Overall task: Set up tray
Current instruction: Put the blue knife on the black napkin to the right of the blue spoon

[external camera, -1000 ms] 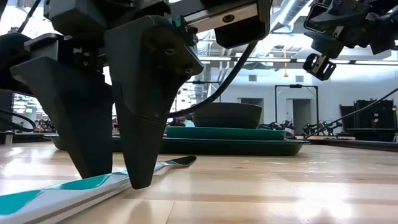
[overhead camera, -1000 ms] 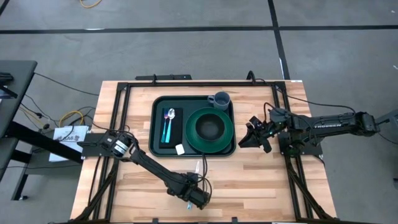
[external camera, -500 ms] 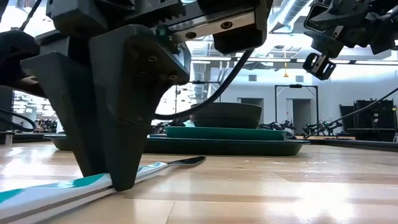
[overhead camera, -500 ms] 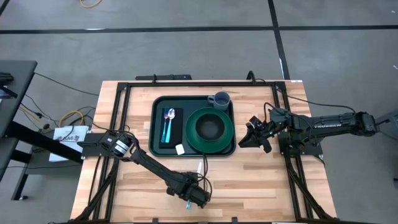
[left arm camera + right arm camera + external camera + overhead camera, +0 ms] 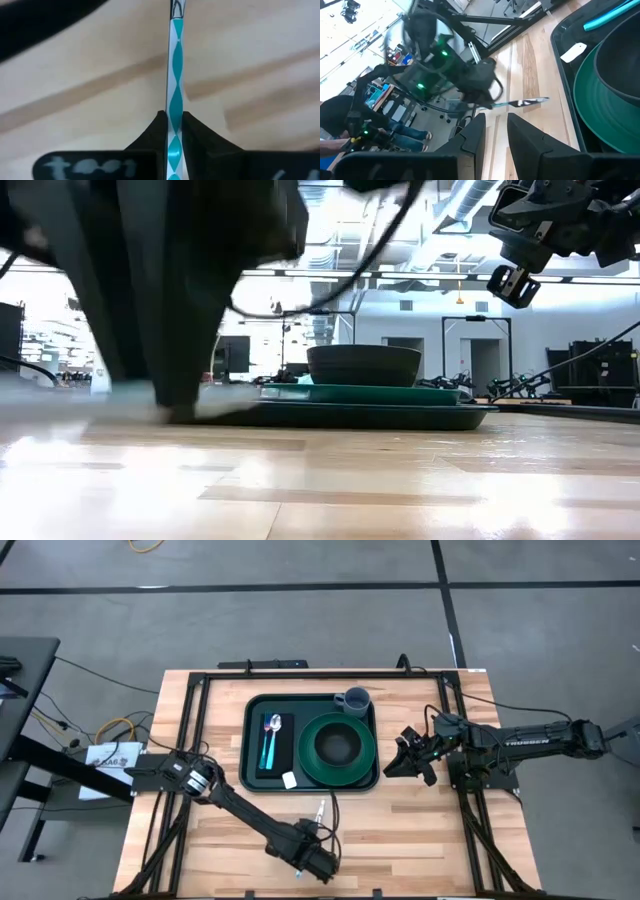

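The dark green tray (image 5: pixel 248 740) lies mid-table and carries a black napkin (image 5: pixel 283 755) with a teal-handled spoon (image 5: pixel 270 740), a green plate (image 5: pixel 306 758) with a dark bowl (image 5: pixel 338 745), and a grey cup (image 5: pixel 354 699). My left gripper (image 5: pixel 314 848) is near the table's near edge, shut on a utensil with a teal-and-white handle (image 5: pixel 176 60). The utensil's metal end (image 5: pixel 320 808) points toward the tray. My right gripper (image 5: pixel 405 762) hovers right of the tray, open, with nothing between its fingers (image 5: pixel 475 137). My left gripper pinches the utensil's handle (image 5: pixel 174 131) between its two fingers (image 5: pixel 197 132), which come from above and lie across it. The handle runs on past the fingertips toward the metal end (image 5: pixel 177 6). In the low view the fingertips (image 5: pixel 178 410) and the blurred utensil are off the tabletop.
A small white tag (image 5: pixel 289 779) lies in the tray's near part. Black frame rails (image 5: pixel 195 730) run along both sides of the wooden table. Bare wood lies between the tray and the near edge. A person (image 5: pixel 340 120) stands in the room beyond the table.
My left gripper has shut on the utensil's handle, which lay flat on the wood, and has then gone up with it. The utensil has left the table and shows blurred in the low view. My right gripper has kept still.
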